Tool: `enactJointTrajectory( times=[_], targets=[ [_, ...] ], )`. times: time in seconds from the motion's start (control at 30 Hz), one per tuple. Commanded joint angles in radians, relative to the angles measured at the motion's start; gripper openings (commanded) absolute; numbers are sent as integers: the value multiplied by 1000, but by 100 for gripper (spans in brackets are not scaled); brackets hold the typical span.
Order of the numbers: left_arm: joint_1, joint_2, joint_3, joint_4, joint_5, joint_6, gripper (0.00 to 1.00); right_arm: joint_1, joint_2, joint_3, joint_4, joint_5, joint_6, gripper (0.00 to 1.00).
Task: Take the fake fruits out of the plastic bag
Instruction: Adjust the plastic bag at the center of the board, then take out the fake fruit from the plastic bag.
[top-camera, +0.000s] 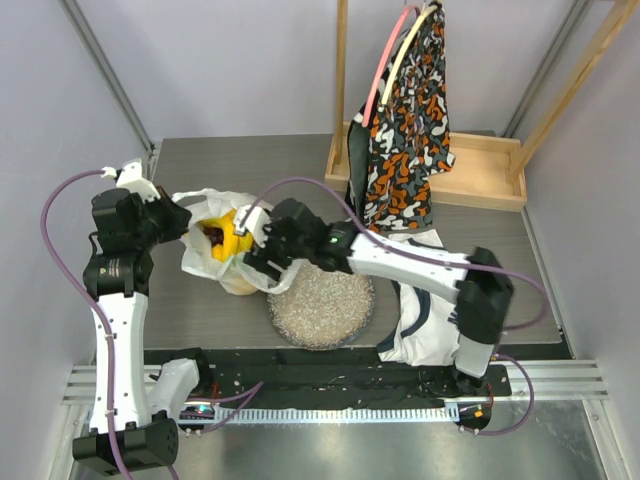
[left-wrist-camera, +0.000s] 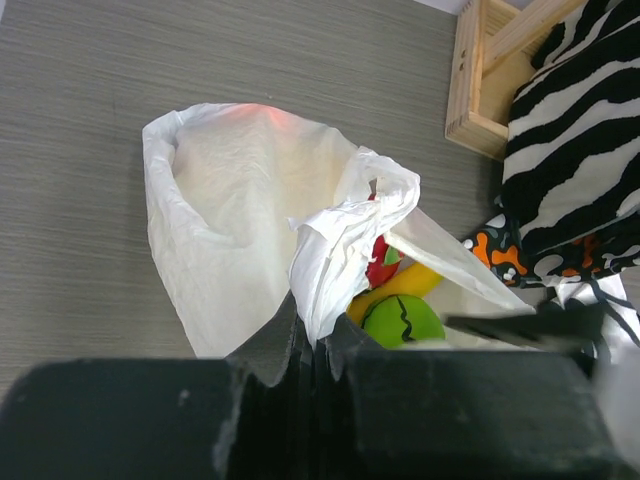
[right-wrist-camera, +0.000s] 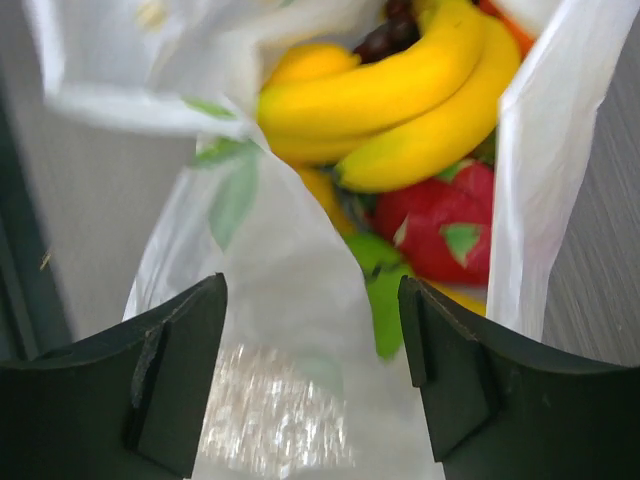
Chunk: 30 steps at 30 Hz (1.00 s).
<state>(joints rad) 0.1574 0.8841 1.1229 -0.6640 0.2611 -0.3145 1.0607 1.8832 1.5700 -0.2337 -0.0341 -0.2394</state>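
Left gripper (left-wrist-camera: 318, 338) pinches plastic bag (left-wrist-camera: 225, 220) rim; right gripper (right-wrist-camera: 312, 330) spread. I drive onto bananas (right-wrist-camera: 400, 100), upper frame, not snagging rim.

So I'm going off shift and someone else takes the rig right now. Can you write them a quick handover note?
The left end effector is shut on a bunched edge of the plastic bag, holding its mouth open.
The right end effector is open at the bag's mouth, with film between its fingers, and grips nothing.
The bag sits on the table next to a round speckled mat. The bananas, red fruit and green ball lie inside it.
Done: the bag mouth is open.
Left: taking everything out. No fruit shows outside the bag.
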Motion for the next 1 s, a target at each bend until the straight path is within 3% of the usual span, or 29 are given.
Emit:
enactJointTrajectory(
  times=[0.0, 0.1, 0.23, 0.33, 0.5, 0.73, 0.97],
  targets=[
    [4, -16, 26, 29, 36, 6, 0, -4, -316, -131, -199, -214, -200, 78],
    [2, -16, 14, 20, 55, 12, 0, -16, -410, -156, -182, -271, -241, 81],
    [4, -16, 8, 0, 73, 3, 0, -19, -366, -88, -17, -247, -124, 79],
    [2, -16, 12, 6, 73, -15, 0, -19, -236, -3, 62, -205, -22, 75],
    [4, -4, 46, 11, 43, -26, 0, -16, 55, 247, 27, -23, 170, 70],
    [4, -14, 54, -2, 10, -26, 0, -15, 235, 389, 33, 219, 325, 65],
    [2, -16, 38, 0, 20, -32, 0, -7, 375, 476, 40, 252, 371, 65]
  ],
)
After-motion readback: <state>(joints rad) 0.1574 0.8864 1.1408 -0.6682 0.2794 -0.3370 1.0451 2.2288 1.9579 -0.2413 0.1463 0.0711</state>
